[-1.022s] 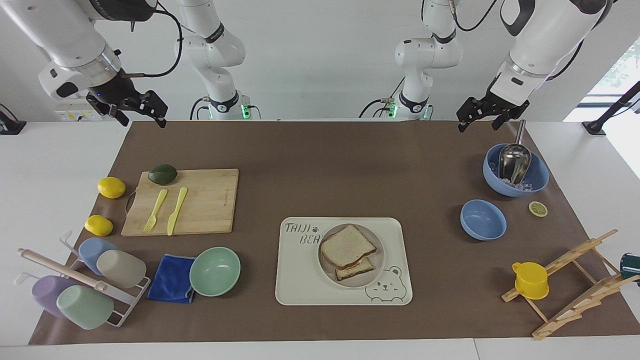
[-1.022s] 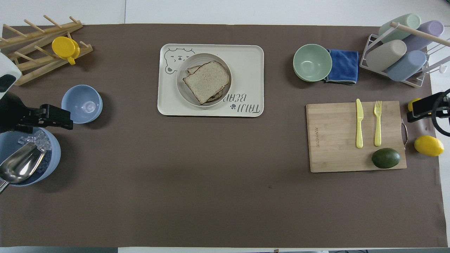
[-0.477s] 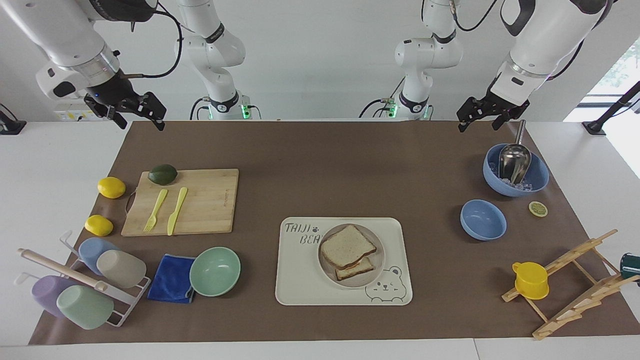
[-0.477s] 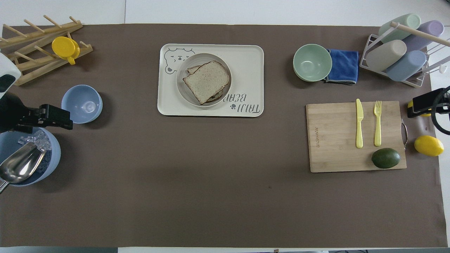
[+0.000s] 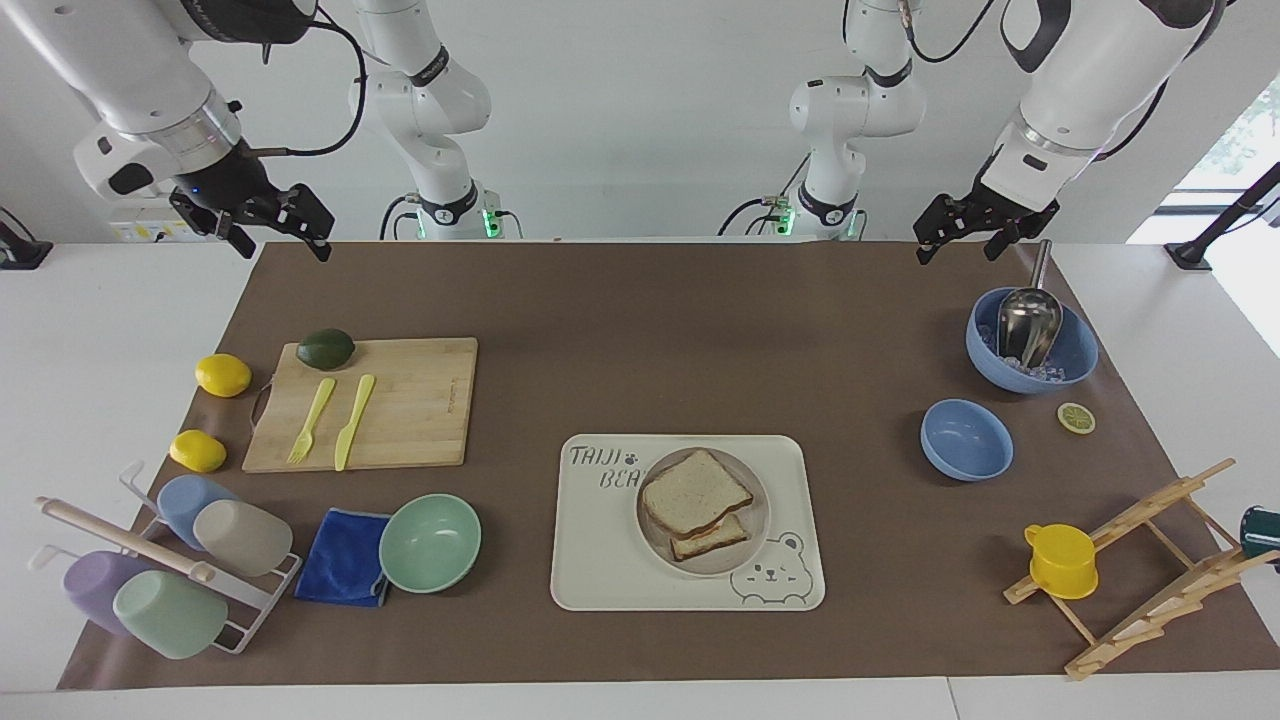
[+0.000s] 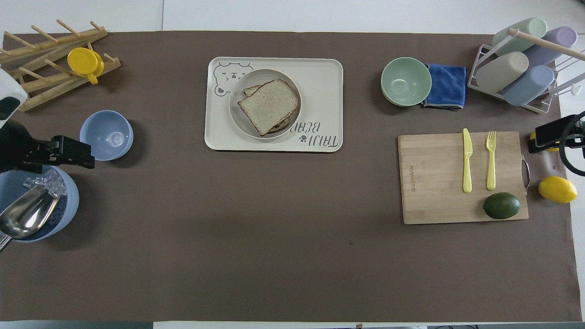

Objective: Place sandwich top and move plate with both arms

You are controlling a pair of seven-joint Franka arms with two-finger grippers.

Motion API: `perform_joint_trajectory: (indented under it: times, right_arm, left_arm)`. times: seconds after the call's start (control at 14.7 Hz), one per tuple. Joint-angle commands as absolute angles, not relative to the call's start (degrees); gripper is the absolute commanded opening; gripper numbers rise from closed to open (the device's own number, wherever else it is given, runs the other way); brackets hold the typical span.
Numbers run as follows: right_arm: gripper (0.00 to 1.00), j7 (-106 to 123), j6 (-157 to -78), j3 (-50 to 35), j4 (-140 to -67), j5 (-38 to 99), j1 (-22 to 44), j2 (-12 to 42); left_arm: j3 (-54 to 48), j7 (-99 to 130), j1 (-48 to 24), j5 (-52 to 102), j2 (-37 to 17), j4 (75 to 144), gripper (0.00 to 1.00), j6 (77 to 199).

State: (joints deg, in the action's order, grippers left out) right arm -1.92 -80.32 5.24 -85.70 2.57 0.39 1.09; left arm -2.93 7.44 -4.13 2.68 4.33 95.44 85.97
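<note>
My 2 claws, left gripper (image 5: 958, 238) and right gripper (image 5: 268, 222), hang apart, empty. Sandwich top (image 5: 695, 492) already sits on the plate (image 5: 752, 528), well ahead between them; next, both grasp its rim.

high facing view, steep overhead view, both covering whole table (image 5: 640, 300)

Pale speckled sandwich top (image 5: 695, 491), beige-grey plate (image 5: 752, 545), cream bear-print tray (image 5: 600, 560).

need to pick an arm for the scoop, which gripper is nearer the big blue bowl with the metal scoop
Left. The left gripper hangs open high up near the big blue bowl with the metal scoop; the right gripper, also open, is up at the right arm's end of the table.
</note>
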Motion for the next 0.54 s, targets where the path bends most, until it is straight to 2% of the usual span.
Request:
perform_joint_trajectory:
  times: [0.0, 0.48]
  right_arm:
    - [1.00, -0.53, -80.86, 4.22, -86.92, 1.67, -0.70, 0.35]
    - [1.00, -0.53, -80.77, 4.22, -86.92, 1.67, -0.70, 0.35]
  left_arm:
    - [-2.81, 6.59, -4.04, 1.67, 5.45, 96.24, 1.00, 86.48]
    - [-2.81, 6.94, -4.04, 1.67, 5.45, 96.24, 1.00, 86.48]
